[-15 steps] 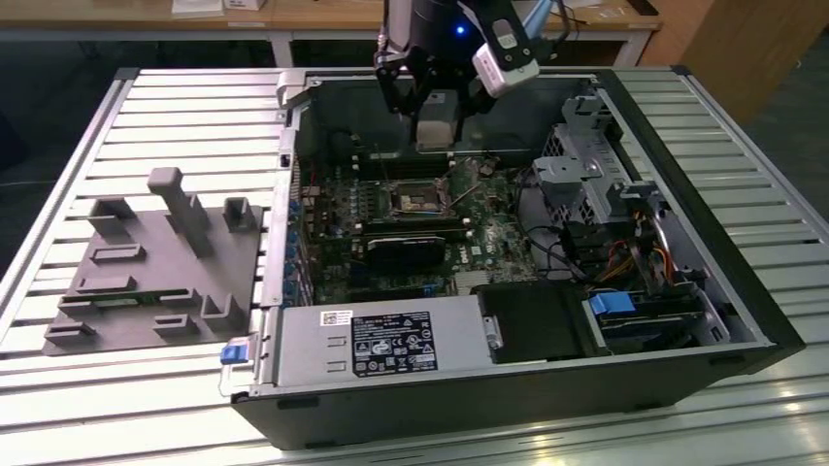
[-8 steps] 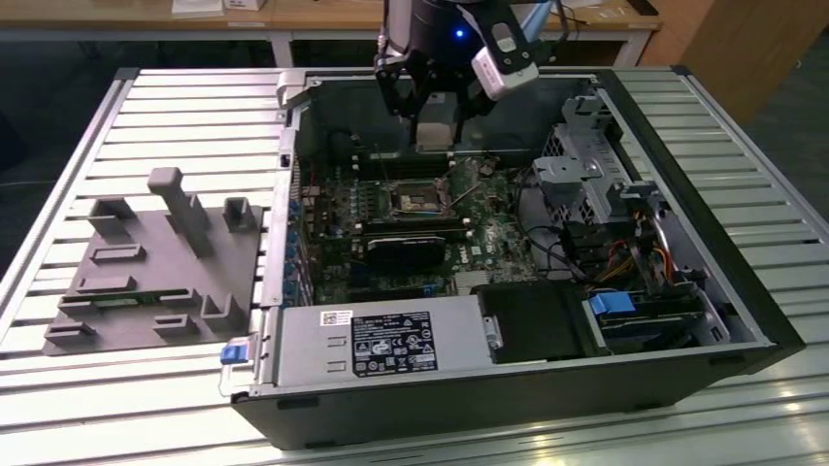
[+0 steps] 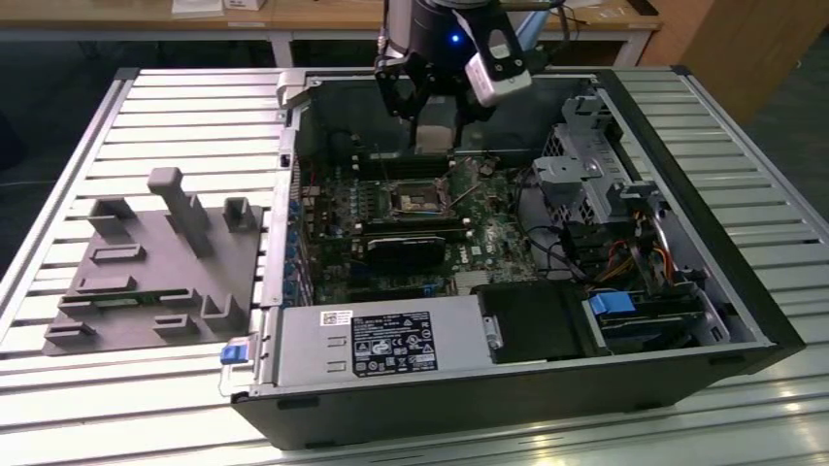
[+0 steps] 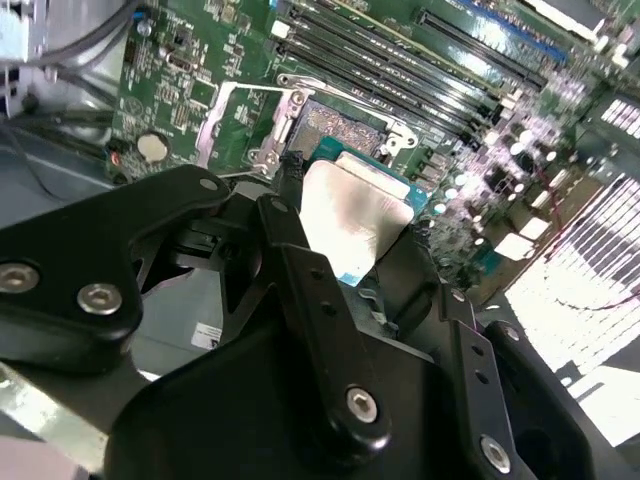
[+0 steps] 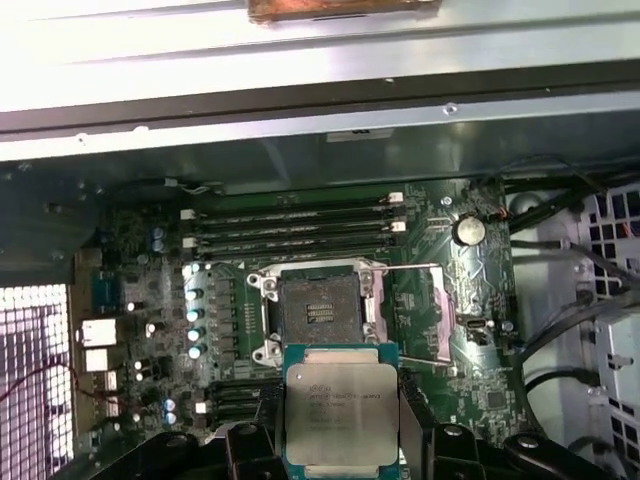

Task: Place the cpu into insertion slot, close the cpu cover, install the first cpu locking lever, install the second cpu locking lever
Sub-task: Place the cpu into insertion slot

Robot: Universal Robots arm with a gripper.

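My gripper hangs inside the open computer case, above the far end of the motherboard. It is shut on the cpu, a flat square chip with a silvery top, held by two opposite edges between the black fingers. The second wrist view shows the cpu tilted, a short way above the board. The insertion slot lies open, its dark centre bare, just beyond the chip; it shows too in the second wrist view and the exterior view. The cpu cover is swung open, lying beside the slot.
Long black memory slots run along both sides of the socket. A black card, a power supply and a drive cage with cables fill the case. A grey fixture plate lies at the exterior view's left.
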